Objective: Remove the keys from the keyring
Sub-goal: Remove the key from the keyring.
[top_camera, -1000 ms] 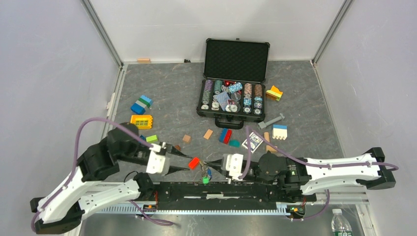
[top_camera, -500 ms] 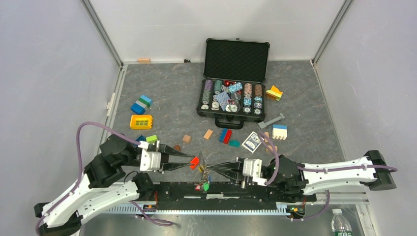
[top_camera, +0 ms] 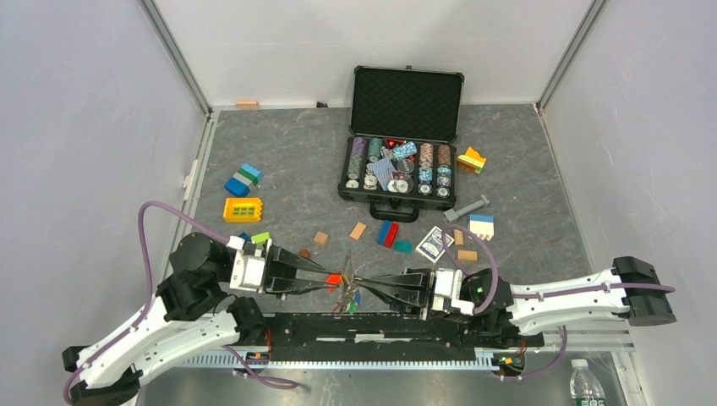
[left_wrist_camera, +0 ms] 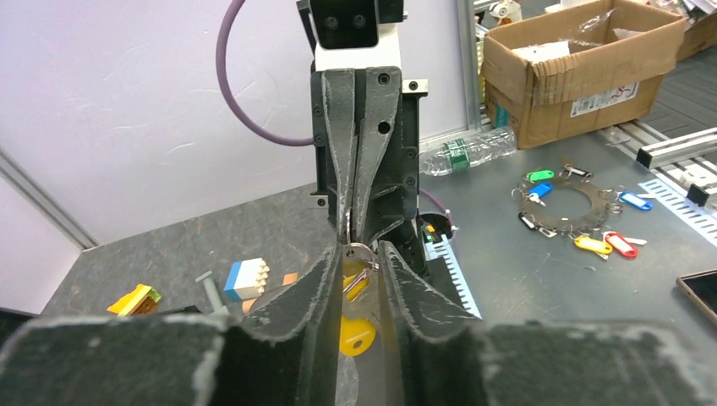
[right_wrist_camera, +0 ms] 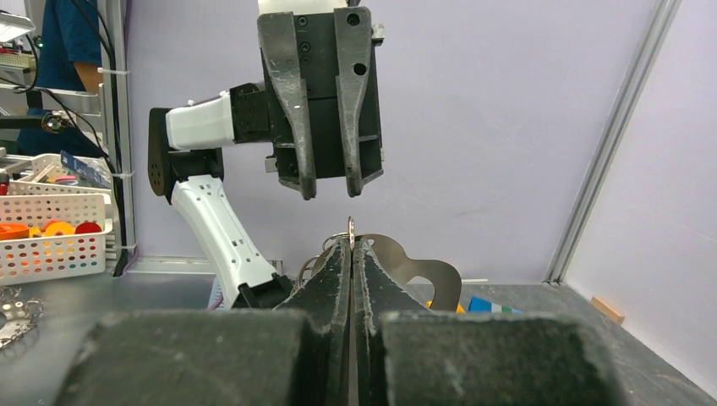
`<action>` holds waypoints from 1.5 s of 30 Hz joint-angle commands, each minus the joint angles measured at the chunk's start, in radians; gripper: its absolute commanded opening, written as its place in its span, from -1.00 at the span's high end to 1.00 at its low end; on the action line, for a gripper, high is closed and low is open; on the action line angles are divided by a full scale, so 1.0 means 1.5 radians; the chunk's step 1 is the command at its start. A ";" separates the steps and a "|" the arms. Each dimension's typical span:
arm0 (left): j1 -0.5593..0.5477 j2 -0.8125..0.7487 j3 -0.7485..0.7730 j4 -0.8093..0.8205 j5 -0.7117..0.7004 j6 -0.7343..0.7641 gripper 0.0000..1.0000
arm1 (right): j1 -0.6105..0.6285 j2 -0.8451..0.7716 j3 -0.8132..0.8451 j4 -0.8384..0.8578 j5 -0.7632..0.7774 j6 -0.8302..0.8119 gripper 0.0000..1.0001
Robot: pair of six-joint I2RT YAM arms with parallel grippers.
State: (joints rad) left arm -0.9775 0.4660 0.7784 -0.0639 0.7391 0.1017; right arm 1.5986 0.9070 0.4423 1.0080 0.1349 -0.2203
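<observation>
Right hand, from three o'clock, clamps the keyring; left hand, from nine, stands apart around the keys.

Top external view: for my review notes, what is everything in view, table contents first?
table: 1, grey, fills the enclosure floor
case: 1, black, open, back centre
poker chips: rows, mixed colours, inside the case
toy blocks: a dozen or so, mixed colours, scattered
card deck: 1, blue and white, right of centre
water bottle: 1, clear, bottom right, off the table
keys: a bunch, count unclear, coloured heads, hanging between the gripper tips
keyring: 1, silver, pinched by the right gripper
left gripper: black, open, at the keys
right gripper: black, shut on the keyring
</observation>
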 commanded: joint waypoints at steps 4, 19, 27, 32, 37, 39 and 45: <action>0.001 0.033 0.001 0.041 0.037 -0.042 0.31 | -0.002 0.011 0.035 0.055 -0.001 0.007 1.00; 0.001 0.081 0.009 0.033 0.044 -0.045 0.45 | -0.002 0.019 0.055 0.013 -0.013 -0.008 1.00; 0.000 0.112 0.043 -0.061 0.050 -0.009 0.95 | -0.002 0.015 0.056 -0.002 -0.010 -0.020 1.00; 0.000 0.113 0.065 -0.131 0.044 0.029 0.95 | -0.002 0.004 0.056 -0.024 0.002 -0.033 1.00; 0.001 0.108 0.079 -0.180 0.031 0.057 0.95 | -0.002 -0.007 0.067 -0.072 0.022 -0.040 0.80; 0.001 0.108 0.086 -0.196 0.031 0.066 0.95 | -0.003 -0.010 0.075 -0.095 0.029 -0.043 0.75; 0.000 0.118 0.109 -0.232 0.032 0.088 0.95 | -0.002 -0.006 0.101 -0.167 0.040 -0.045 0.64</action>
State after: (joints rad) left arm -0.9764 0.6254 0.8948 -0.3294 0.7830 0.1814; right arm 1.5970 0.9207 0.5056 0.7670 0.1589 -0.2653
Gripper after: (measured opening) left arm 0.034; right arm 0.153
